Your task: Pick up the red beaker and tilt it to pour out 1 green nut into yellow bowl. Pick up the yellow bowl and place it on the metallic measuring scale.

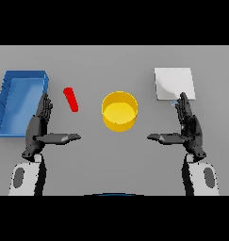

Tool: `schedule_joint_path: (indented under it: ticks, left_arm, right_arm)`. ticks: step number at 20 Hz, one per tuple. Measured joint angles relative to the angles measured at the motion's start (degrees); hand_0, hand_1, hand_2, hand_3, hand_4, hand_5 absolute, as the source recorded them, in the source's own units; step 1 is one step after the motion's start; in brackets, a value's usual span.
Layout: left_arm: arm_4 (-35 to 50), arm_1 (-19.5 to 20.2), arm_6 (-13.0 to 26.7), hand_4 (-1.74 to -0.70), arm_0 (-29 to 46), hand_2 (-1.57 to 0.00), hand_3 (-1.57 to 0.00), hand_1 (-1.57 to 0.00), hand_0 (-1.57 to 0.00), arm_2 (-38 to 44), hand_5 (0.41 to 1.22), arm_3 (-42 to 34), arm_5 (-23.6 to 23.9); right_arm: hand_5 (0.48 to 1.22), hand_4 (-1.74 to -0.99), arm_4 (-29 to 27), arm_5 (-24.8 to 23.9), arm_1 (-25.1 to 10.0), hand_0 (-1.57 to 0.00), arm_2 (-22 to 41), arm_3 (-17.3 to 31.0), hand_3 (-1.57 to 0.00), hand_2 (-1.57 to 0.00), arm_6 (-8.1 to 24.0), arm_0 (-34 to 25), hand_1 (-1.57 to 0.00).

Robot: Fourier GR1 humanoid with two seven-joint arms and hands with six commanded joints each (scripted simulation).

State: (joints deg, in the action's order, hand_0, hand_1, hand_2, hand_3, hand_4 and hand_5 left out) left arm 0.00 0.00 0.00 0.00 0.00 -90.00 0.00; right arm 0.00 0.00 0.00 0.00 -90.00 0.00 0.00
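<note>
Surface (116,164) plain grey, no pattern. Red beaker (70,99) solid bright red. Yellow bowl (119,111) yellow all over, inside a shade lighter than the wall. Scale (174,84) pale silver-white, with a faint lighter round patch and a small bluish mark at its near edge. Bin (18,101) blue, rim darker. Left hand (39,129) and right hand (189,128) dark grey-black; forearms white with grey panels.

Left hand (39,126) and right hand (188,126) — fingers straight, thumbs inward.
</note>
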Motion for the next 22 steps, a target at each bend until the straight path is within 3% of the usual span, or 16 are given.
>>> schedule_joint_path:
  ticks: [6,7,8,11,15,20,22]
  left_arm:
    - [0.22,0.49,-0.65,-1.14,2.1,0.0,0.0,0.0,0.0,-0.19,0.66,-1.56,-0.45]
    - [-2.53,2.22,-2.96,-1.14,4.67,0.0,0.0,0.0,0.0,-2.44,0.66,-4.7,-1.29]
    - [-4.5,3.14,-3.44,-1.14,6.45,0.0,0.0,0.0,0.0,-4.22,0.66,-8.0,-1.51]
    - [-7.0,4.24,0.66,-1.14,8.44,0.0,0.0,0.0,0.0,-6.63,0.657,-12.02,-1.89]
    - [-7.76,4.54,5.72,-1.14,7.04,0.0,0.0,0.0,0.0,-7.43,0.649,-11.88,-2.35]
    - [-7.46,4.2,6.0,-1.17,1.32,0.0,0.0,0.0,0.0,-5.52,0.648,-3.33,-2.35]
    - [-6.64,4.54,3.57,-1.18,-1.99,0.0,0.0,0.0,0.0,-3.76,0.648,1.18,-2.55]
  right_arm:
    - [0.578,-1.071,1.15,-0.92,1.23,0.0,1.3,-0.98,0.0,0.0,-0.3,0.78,0.0]
    - [0.577,-1.072,7.71,-2.64,-1.19,0.0,3.92,-3.58,0.0,0.0,-4.64,2.42,0.0]
    - [0.576,-1.066,11.99,-3.79,-1.77,0.0,6.08,-5.17,0.0,0.0,-6.62,4.03,0.0]
    - [0.585,-1.084,17.78,-5.15,-2.72,0.0,8.76,-7.49,0.0,0.0,-4.84,5.08,0.0]
    - [0.614,-1.147,15.77,-3.47,-2.88,0.0,8.53,-8.07,0.0,0.0,-4.55,5.42,0.0]
    - [0.627,-1.209,13.53,-1.49,-2.62,0.0,8.55,-7.78,0.0,0.0,-4.79,5.42,0.0]
    - [0.626,-1.219,12.83,-1.44,-2.64,0.0,8.08,-7.91,0.0,0.0,-5.26,5.06,0.0]
